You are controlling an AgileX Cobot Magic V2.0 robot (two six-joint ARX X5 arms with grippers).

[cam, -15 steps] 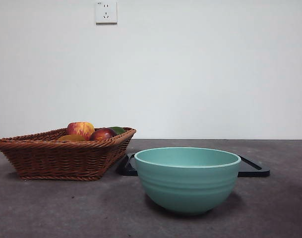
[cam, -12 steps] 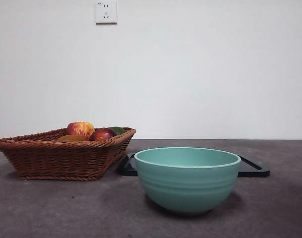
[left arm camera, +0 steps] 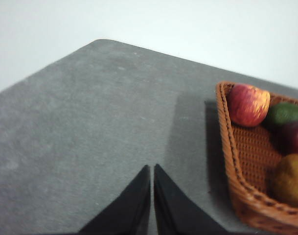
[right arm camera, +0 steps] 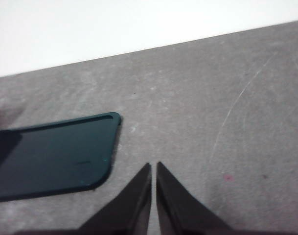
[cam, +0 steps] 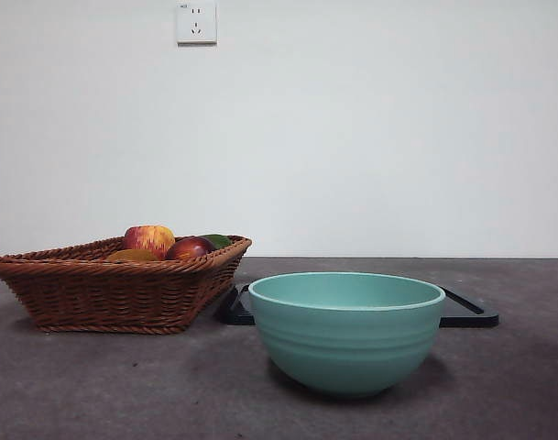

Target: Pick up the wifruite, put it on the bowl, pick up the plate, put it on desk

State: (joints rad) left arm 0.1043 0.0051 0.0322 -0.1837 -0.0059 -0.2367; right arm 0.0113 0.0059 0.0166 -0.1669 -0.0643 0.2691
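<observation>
Bowl in front, basket and dark plate behind it, both arms waiting.

The mint-green bowl [cam: 346,332] stands nearest on the desk [cam: 123,385]. Behind it lies the plate [cam: 469,310], and to the side the wicker basket [cam: 114,289] holds the wifruite [left arm camera: 290,180], a streaked apple [cam: 149,239] and a dark red fruit [cam: 190,247]. The left gripper [left arm camera: 151,169] and right gripper [right arm camera: 153,165] hover over the desk with jaws nearly together, holding nothing.

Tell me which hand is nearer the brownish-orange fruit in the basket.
Left. The left hand, shut, hangs over bare desk just beside the basket holding the wifruite. The right hand, shut, is by the dark tray, with no fruit in its view.
</observation>
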